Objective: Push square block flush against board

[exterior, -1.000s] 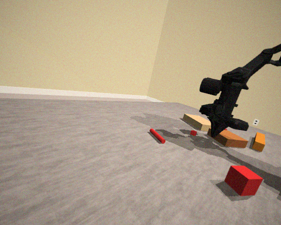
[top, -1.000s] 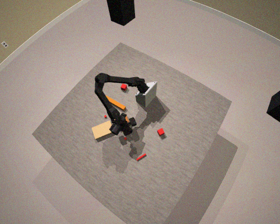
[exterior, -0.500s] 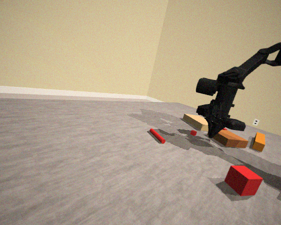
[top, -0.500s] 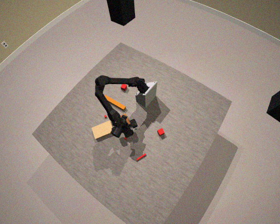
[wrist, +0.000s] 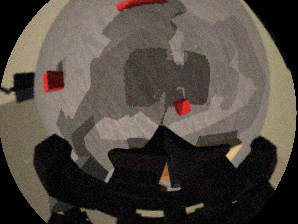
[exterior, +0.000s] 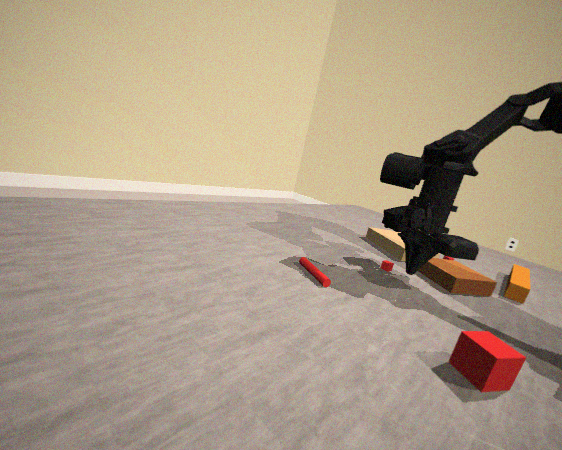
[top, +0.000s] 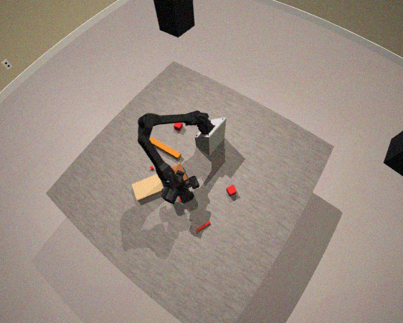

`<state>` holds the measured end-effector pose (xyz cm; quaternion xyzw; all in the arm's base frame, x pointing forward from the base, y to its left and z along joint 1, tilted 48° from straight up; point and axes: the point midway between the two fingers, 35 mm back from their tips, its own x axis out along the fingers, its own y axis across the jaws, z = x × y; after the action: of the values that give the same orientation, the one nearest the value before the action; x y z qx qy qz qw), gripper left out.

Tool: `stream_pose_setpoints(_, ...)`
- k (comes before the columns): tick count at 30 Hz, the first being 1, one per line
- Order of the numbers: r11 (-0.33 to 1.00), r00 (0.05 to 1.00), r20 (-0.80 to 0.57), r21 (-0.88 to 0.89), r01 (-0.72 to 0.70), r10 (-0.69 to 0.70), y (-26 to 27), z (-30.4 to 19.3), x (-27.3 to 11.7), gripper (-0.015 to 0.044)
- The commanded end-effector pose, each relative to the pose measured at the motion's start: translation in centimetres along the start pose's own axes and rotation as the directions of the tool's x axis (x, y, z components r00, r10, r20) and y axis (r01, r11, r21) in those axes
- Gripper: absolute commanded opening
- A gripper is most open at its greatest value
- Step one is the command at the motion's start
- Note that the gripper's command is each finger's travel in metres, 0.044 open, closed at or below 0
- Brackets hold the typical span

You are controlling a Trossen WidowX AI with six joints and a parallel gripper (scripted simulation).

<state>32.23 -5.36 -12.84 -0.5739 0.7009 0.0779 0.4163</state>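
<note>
Gripper (top: 183, 190) (exterior: 411, 269) (wrist: 161, 128) pointing down, fingers drawn together, nothing between them, the tip low beside the square brown block (top: 179, 168) (exterior: 458, 277) (wrist: 165, 176). And look at the big grey surface (top: 259, 143) (exterior: 156, 325) (wrist: 225, 50) under it all! Across it reaches the black arm (top: 171, 119) (exterior: 496, 117), bent at the elbow, alongside the grey wedge-shaped stand (top: 217, 138). Next in size, the pale board (top: 148, 187) (exterior: 387, 242) (wrist: 233, 151), lying flat, with the brown block near one end; the gripper hides the space between, so whether they touch, I can't tell. Orange bar (top: 165, 148) (exterior: 518, 284) next, lying apart from the board, on the brown block's other side. Now the reds: a large red cube (top: 231, 189) (exterior: 486, 361) (wrist: 53, 81) well apart from the block, a slim red rod (top: 203, 226) (exterior: 314, 272) (wrist: 142, 4) beyond the gripper, and a small red cube (top: 180, 199) (exterior: 387, 265) (wrist: 182, 107) near the fingertips.
</note>
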Motion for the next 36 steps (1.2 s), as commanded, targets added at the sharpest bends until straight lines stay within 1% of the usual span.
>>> stream_pose_setpoints(1,1.000,1.000,0.002,0.002,-0.002,0.002,0.0,0.8,0.1,0.0000)
stream_pose_setpoints(5,1.000,1.000,0.001,0.000,0.000,0.000,0.0,0.6,-0.3,0.0000)
stream_pose_setpoints(9,1.000,1.000,0.005,0.002,-0.003,0.003,0.0,0.6,-5.2,0.0000)
stream_pose_setpoints(15,1.000,1.000,0.007,-0.008,0.006,-0.006,0.0,0.6,-5.3,0.0000)
stream_pose_setpoints(17,1.000,1.000,0.010,-0.008,0.003,-0.003,-0.5,-1.0,-5.4,0.0000)
stream_pose_setpoints(23,1.000,1.000,0.014,-0.008,-0.004,0.004,-1.7,-8.4,-5.7,0.0000)
stream_pose_setpoints(30,1.000,1.000,0.001,-0.006,-0.004,0.004,-0.3,-16.5,-5.5,0.0000)
stream_pose_setpoints(32,1.000,1.000,-0.004,-0.006,-0.004,0.004,0.2,-17.8,-5.4,0.0000)
stream_pose_setpoints(36,1.000,1.000,-0.004,-0.006,-0.004,0.004,0.3,-18.0,-5.3,0.0000)
